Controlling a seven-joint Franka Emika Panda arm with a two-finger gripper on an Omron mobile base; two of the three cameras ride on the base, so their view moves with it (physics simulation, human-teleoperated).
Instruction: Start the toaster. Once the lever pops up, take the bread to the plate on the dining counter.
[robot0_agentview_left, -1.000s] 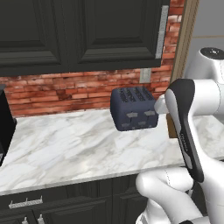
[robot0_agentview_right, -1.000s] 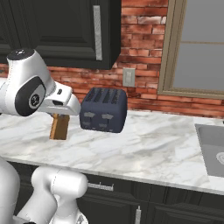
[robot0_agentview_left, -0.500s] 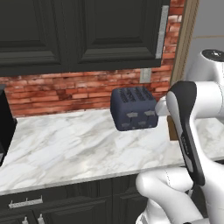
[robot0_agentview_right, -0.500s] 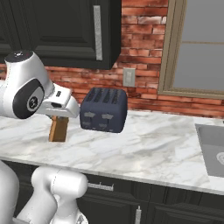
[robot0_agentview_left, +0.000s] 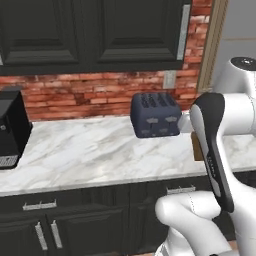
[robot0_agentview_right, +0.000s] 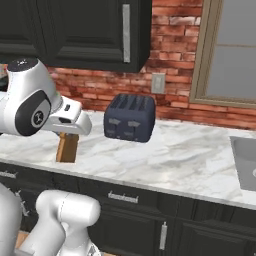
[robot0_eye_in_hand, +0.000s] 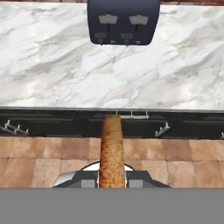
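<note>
Golden-brown bread (robot0_eye_in_hand: 112, 148) clamped edge-on in jaws, navy toaster (robot0_eye_in_hand: 123, 21) slots empty

A small dark navy-blue rounded toaster (robot0_agentview_right: 129, 118) stands on the white-grey veined marble tabletop (robot0_agentview_right: 175, 155), before a red brick wall (robot0_agentview_right: 170, 95). Left of the toaster, the white gripper (robot0_agentview_right: 69, 134) holds a golden-brown square bread slice (robot0_agentview_right: 67, 147) upright above the tabletop's front edge.

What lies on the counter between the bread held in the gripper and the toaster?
Nothing: in the hand view, bare marble counter stretches from the bread, clamped in the gripper, to the toaster. Below the bread are dark cabinet fronts and floor.
</note>
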